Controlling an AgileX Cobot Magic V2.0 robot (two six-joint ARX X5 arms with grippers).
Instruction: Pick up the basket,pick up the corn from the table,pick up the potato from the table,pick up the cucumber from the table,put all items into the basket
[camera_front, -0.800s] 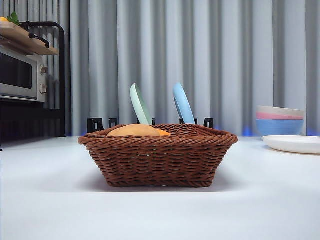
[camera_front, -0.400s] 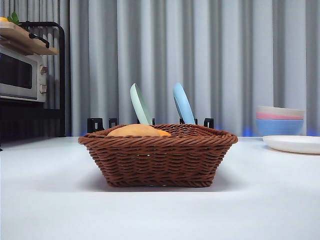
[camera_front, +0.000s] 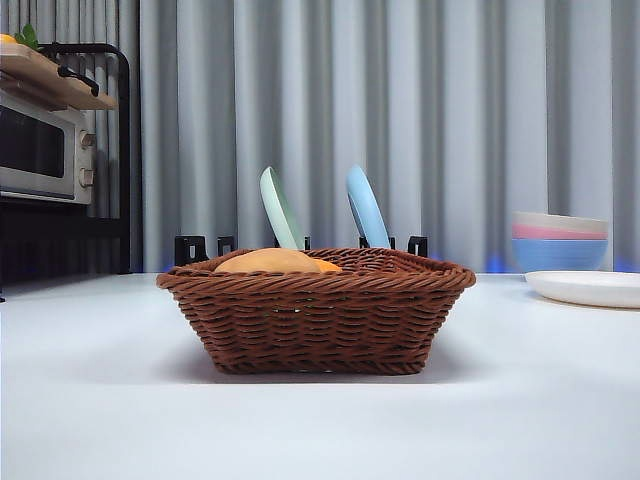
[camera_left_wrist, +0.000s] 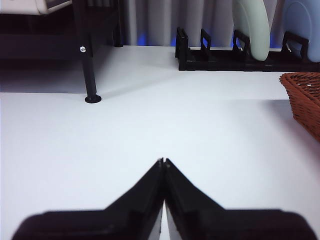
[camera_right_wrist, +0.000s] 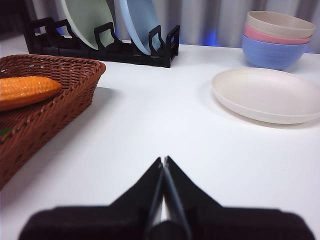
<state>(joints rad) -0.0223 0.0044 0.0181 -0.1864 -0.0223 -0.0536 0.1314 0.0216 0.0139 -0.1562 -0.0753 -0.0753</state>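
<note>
The basket (camera_front: 315, 310) is seen between both pairs of pressed-together, empty jaws; the corn (camera_right_wrist: 27, 90) lies inside, the cucumber possibly hidden.

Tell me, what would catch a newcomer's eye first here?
The brown wicker basket in the middle of the white table, with the orange corn lying inside it. Behind it, a green plate and a blue plate stand in a black rack. Both claws hang shut above bare tabletop.
</note>
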